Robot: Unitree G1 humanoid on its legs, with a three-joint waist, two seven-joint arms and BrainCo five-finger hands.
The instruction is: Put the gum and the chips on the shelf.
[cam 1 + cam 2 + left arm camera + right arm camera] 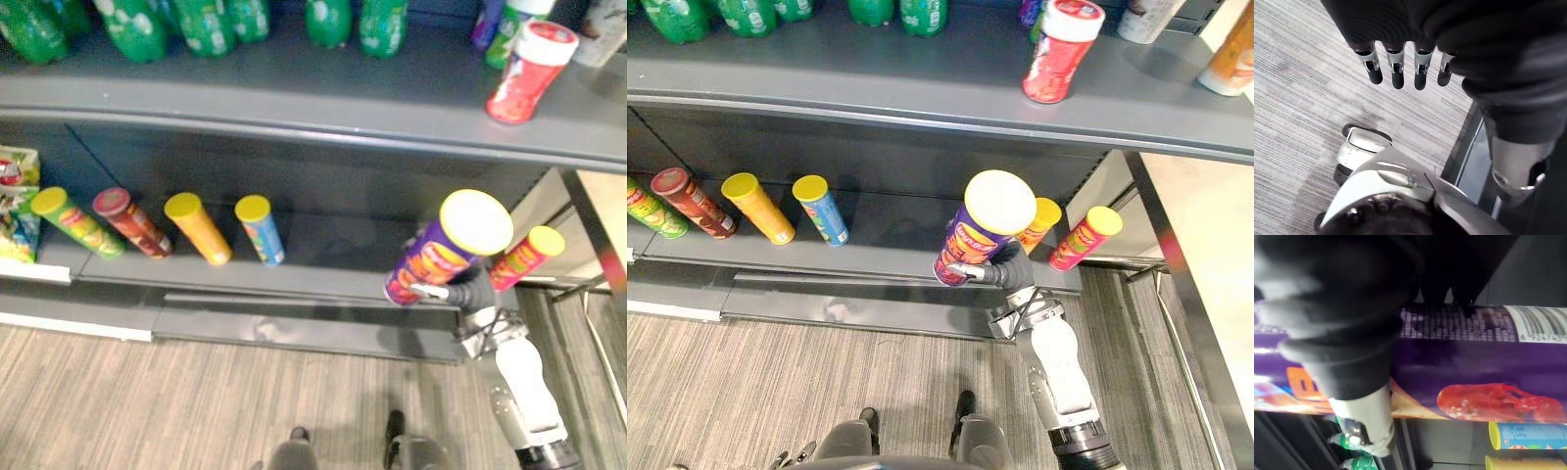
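My right hand (1005, 275) is shut on a purple chips can (972, 243) with a pale yellow lid. It holds the can tilted in front of the lower shelf (328, 245), lid toward me. In the right wrist view the thumb (1352, 362) and fingers wrap the purple can (1479, 362). A red tub with a white lid (530, 70), perhaps the gum, stands on the upper shelf (294, 93) at the right. My left hand (1397, 66) hangs over the striped floor with straight fingers and holds nothing.
Green (76, 223), dark red (132, 223), orange (199, 228) and blue (261, 229) chip cans stand on the lower shelf, with a pink one (524, 257) at the right. Green bottles (206, 24) line the upper shelf. Snack bags (15, 201) sit far left.
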